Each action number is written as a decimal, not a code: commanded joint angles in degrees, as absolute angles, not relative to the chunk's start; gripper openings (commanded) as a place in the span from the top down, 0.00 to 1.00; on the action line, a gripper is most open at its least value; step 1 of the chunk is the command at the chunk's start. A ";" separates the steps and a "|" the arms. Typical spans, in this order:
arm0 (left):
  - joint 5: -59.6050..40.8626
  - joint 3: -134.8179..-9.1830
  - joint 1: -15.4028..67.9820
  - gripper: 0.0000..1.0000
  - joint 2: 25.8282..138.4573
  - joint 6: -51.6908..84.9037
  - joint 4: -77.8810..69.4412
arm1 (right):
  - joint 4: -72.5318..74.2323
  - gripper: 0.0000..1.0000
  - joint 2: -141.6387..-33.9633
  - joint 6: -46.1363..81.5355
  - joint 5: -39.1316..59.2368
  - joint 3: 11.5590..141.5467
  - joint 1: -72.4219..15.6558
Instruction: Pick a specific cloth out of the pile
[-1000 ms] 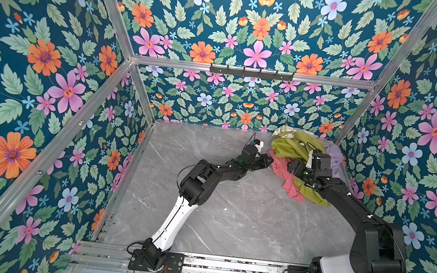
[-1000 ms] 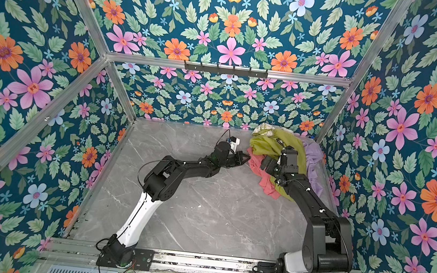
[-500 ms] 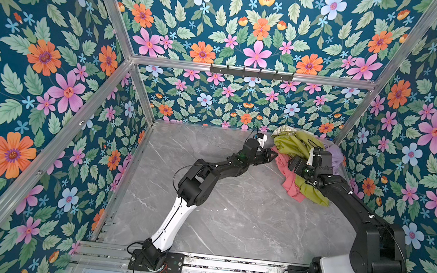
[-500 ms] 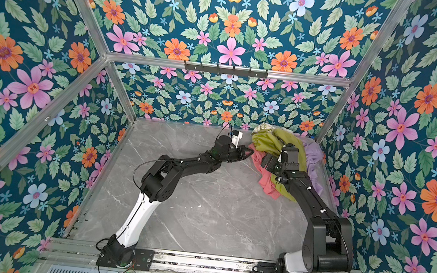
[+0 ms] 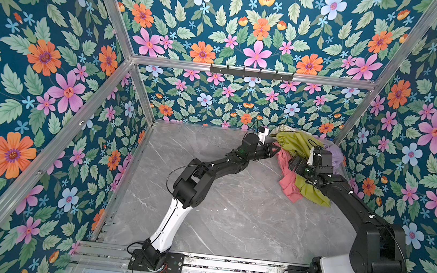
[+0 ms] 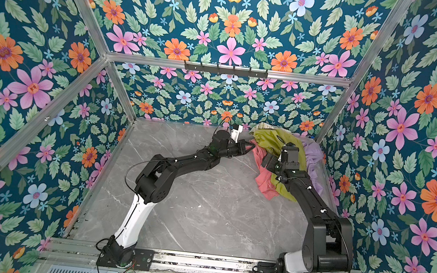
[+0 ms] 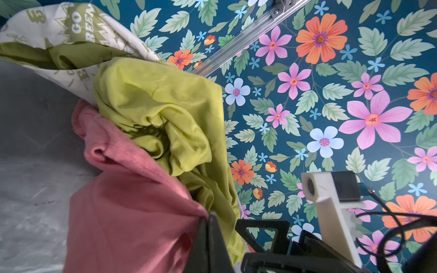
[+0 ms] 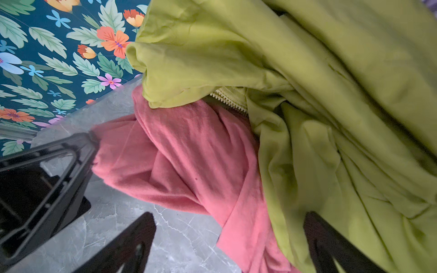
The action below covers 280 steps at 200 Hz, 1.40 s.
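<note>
The pile [image 5: 301, 145] lies in the back right corner, with an olive-green cloth [image 8: 331, 71] on top. The salmon-pink cloth [image 5: 288, 178] [image 6: 263, 177] hangs out of the pile's left side onto the marble floor. My left gripper [image 5: 276, 149] [image 6: 249, 146] [image 7: 209, 216] is shut on a bunched edge of the pink cloth [image 7: 132, 212], at the pile's left edge. In the right wrist view that same pinch shows on the pink cloth [image 8: 189, 153]. My right gripper [image 5: 295, 165] [image 8: 229, 227] stands open over the pink and green folds, with pink cloth and floor between its fingers.
A pale lilac cloth [image 5: 334, 156] lies at the right wall. A cream patterned cloth [image 7: 59, 26] sits at the back of the heap. Floral walls with aluminium posts [image 5: 350, 127] close the corner. A hook rail [image 5: 251, 72] runs along the back wall. Bare marble floor [image 5: 231, 206] spreads in front.
My left gripper, still shut on the pink cloth, has risen straight up, and the pink edge has gone with it. The right arm has barely shifted.
</note>
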<state>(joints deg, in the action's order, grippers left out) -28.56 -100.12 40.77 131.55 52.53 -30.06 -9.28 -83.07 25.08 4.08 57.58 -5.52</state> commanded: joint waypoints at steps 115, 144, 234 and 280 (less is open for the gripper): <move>-28.10 -96.84 40.63 1.00 126.35 52.10 -35.86 | -8.90 0.01 -82.00 24.70 2.92 55.84 -5.57; -27.87 -96.17 40.54 1.00 125.52 52.03 -36.21 | -8.83 0.01 -81.91 24.70 2.90 55.75 -5.56; -27.88 -94.97 39.70 1.00 123.88 52.41 -37.18 | -8.79 0.01 -81.16 24.61 2.99 55.77 -5.58; -27.78 -94.75 39.70 1.00 123.05 52.61 -37.35 | -9.14 0.01 -81.19 24.41 2.99 56.33 -5.54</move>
